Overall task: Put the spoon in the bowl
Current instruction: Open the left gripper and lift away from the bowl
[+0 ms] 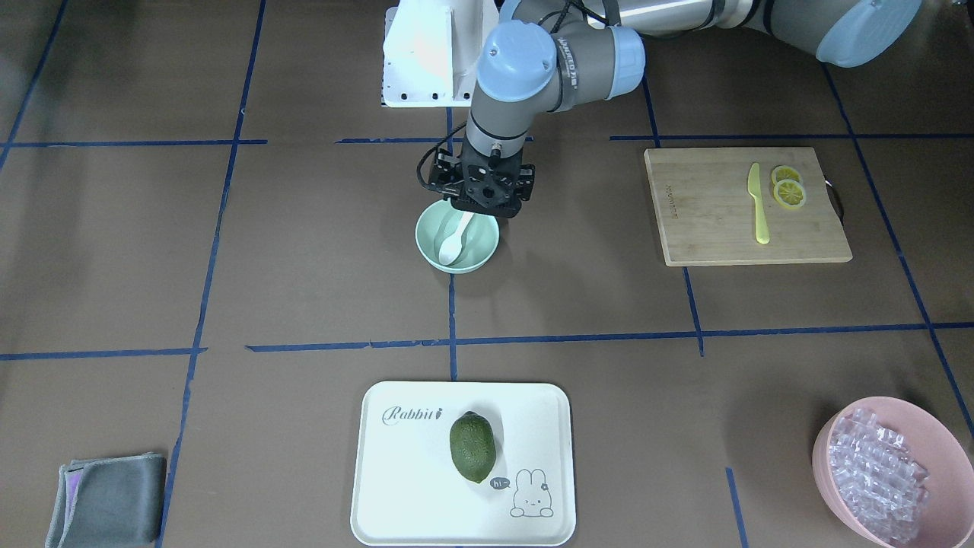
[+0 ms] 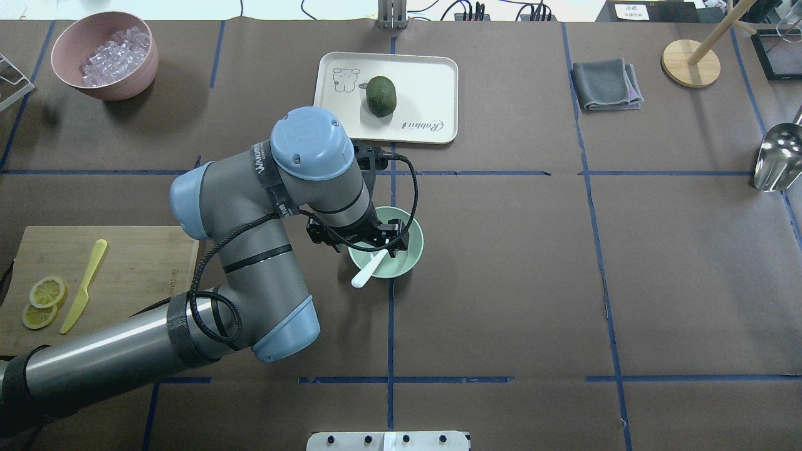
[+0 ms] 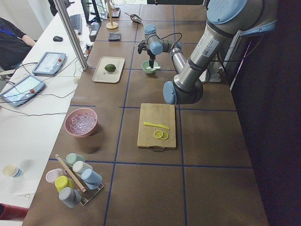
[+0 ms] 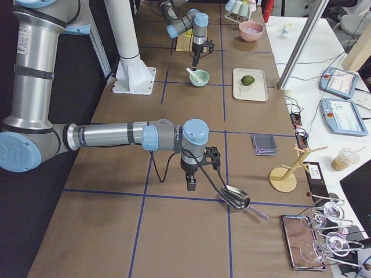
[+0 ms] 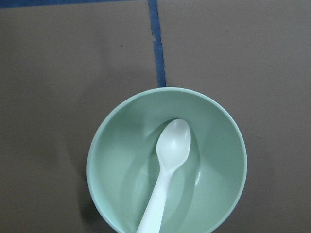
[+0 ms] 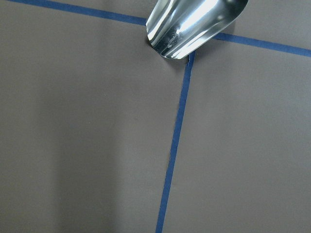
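Note:
The white spoon (image 5: 166, 171) lies in the mint-green bowl (image 5: 221, 189), scoop on the bottom and handle leaning over the rim. In the overhead view its handle end (image 2: 359, 280) sticks out past the bowl (image 2: 410, 257) towards the robot. My left gripper (image 2: 386, 240) hovers just above the bowl, open and clear of the spoon; it also shows in the front view (image 1: 481, 210). My right gripper (image 4: 200, 169) is far off at the table's right end with a metal scoop (image 4: 235, 197). I cannot tell whether it is open or shut.
A white tray (image 2: 432, 81) with a green avocado (image 2: 381, 95) lies beyond the bowl. A cutting board (image 2: 144, 263) with a yellow knife (image 2: 84, 285) and lemon slices is at left. A pink bowl of ice (image 2: 103, 56), a grey cloth (image 2: 604, 84) and a wooden stand (image 2: 690, 62) are at the back.

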Tool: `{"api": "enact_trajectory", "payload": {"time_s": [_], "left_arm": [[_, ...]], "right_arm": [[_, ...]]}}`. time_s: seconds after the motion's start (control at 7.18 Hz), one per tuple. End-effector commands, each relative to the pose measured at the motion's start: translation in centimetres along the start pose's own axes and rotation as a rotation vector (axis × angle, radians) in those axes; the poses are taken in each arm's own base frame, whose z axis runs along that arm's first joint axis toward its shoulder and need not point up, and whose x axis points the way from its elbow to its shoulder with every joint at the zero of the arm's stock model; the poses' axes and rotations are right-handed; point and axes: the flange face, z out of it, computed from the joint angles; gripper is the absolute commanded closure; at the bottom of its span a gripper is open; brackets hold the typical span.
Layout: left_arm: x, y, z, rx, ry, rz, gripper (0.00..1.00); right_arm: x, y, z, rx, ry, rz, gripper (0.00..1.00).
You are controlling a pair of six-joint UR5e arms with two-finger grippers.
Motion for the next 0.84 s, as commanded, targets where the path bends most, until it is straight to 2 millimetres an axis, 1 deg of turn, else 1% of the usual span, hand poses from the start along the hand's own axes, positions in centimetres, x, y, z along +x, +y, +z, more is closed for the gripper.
{"api": "enact_trajectory", "payload": {"time_s": [0.0,0.14,0.28,0.42,0.56,0.7], "left_arm": [[-10.8,-1.7,-1.9,-0.011,-0.030,0.088,0.00],[-16.7,-3.2,-3.7,0.001,-0.053,0.138,0.00],[-23.6,-4.9,-6.1,0.001,-0.067,0.220,0.00],[-31.7,-5.3,-8.8,-0.013,-0.052,0.240,0.00],[-40.6,-4.5,-12.1,-0.012,-0.019,0.185,0.00],[-48.8,-2.9,-15.7,0.024,-0.022,0.148,0.00]], "right_arm": [[0.3,0.2,0.3,-0.007,0.000,0.002,0.00],[0.5,0.3,0.6,-0.011,-0.001,0.010,0.00],[0.6,0.3,0.7,-0.015,-0.002,0.013,0.00],[0.6,0.2,0.7,-0.014,-0.002,0.013,0.00],[0.6,0.2,0.7,-0.015,-0.002,0.015,0.00],[0.7,0.2,0.8,-0.016,-0.002,0.016,0.00]]}}
